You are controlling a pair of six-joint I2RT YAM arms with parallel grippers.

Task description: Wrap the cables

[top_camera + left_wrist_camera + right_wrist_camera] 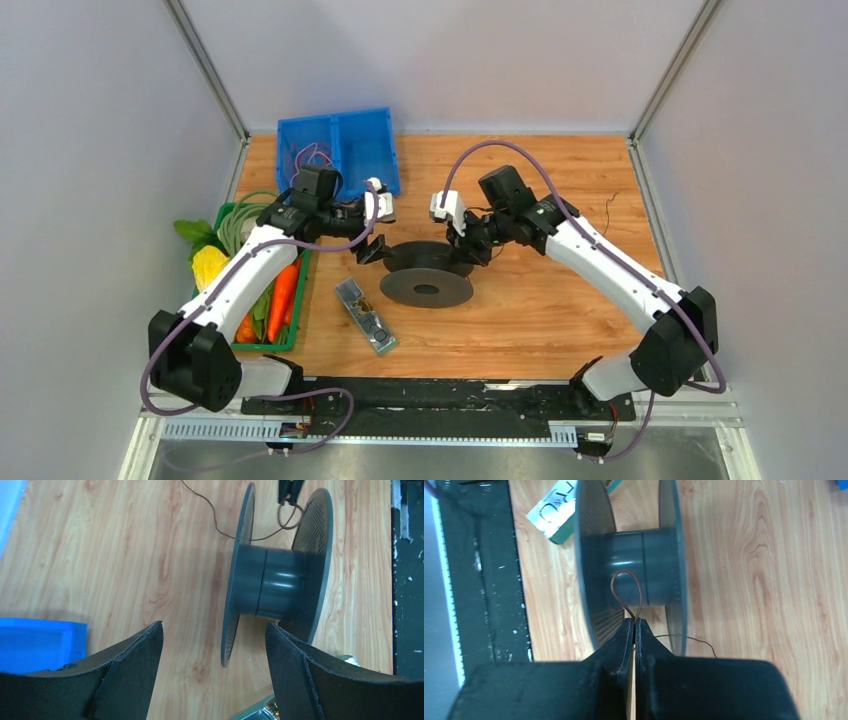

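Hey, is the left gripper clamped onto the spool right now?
No. The left wrist view shows the left gripper open, its fingers spread wide apart and not closed on the spool.

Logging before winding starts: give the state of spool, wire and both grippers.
Spool: bare, nothing wound.
Wire: loop pinched at spool, rest loose on table.
Left gripper: open, empty, beside spool.
Right gripper: shut on wire.

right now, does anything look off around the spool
Nothing damaged, but the spool hub is bare: the cable is only a small loop pinched in the right gripper, its rest trailing loose across the table.
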